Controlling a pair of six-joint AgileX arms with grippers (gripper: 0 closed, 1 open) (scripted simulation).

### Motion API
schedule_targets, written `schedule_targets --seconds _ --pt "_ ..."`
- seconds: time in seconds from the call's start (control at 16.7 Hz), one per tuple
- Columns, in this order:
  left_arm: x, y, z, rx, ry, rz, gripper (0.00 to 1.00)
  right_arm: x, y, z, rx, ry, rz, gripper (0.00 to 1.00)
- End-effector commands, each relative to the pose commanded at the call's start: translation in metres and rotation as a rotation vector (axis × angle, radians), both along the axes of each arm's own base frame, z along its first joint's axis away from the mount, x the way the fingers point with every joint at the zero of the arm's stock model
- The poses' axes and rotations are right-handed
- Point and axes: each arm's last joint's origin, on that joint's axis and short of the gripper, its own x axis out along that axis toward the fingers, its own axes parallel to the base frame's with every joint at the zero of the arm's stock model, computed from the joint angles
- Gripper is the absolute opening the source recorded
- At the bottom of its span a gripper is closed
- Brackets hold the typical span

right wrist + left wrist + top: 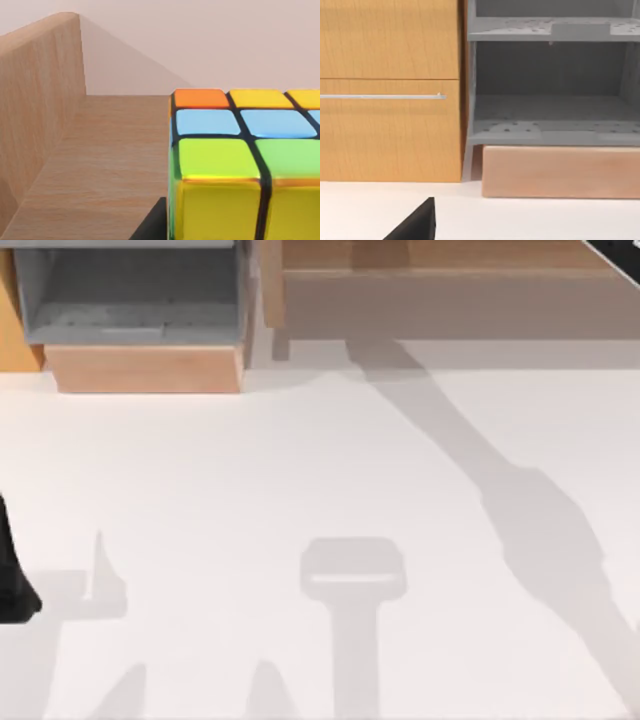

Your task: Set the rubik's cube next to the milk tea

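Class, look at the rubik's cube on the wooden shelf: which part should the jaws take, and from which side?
Probably two opposite flat side faces of the rubik's cube, approached from the open front of the wooden shelf: its wall stands apart from the cube on one side.

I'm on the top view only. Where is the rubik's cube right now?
Observer: The right wrist view has the rubik's cube close to the camera, with a wooden floor and a wooden side wall beside it.
Operator: Which colours can you make out?
Observer: Orange and yellow stickers on the far row, then blue, then green, and a yellow face nearest the camera.
Operator: What is the left wrist camera facing?
Observer: The left arm is parked at the table's left edge. Its camera faces a wooden cabinet front with a metal bar handle, next to the grey shelf unit.
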Motion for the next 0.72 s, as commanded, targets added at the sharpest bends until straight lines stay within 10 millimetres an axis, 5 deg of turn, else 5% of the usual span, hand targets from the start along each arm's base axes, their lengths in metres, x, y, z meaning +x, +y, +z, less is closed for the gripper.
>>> schedule_targets --seconds 0.3,0.54,0.72 --pt "0.0 0.0 0.0 0.0 0.0 0.0 1.0 -0.015 -0.006 0.02 0.036 0.002 0.024 0.0" --pt "0.0 0.0 0.0 0.0 0.0 0.0 1.0 -0.056 -0.02 0.042 0.082 0.104 0.093 0.0" --pt "0.0 0.0 0.0 0.0 0.0 0.0 1.0 -0.09 -0.031 0.029 0.09 0.291 0.148 0.0"
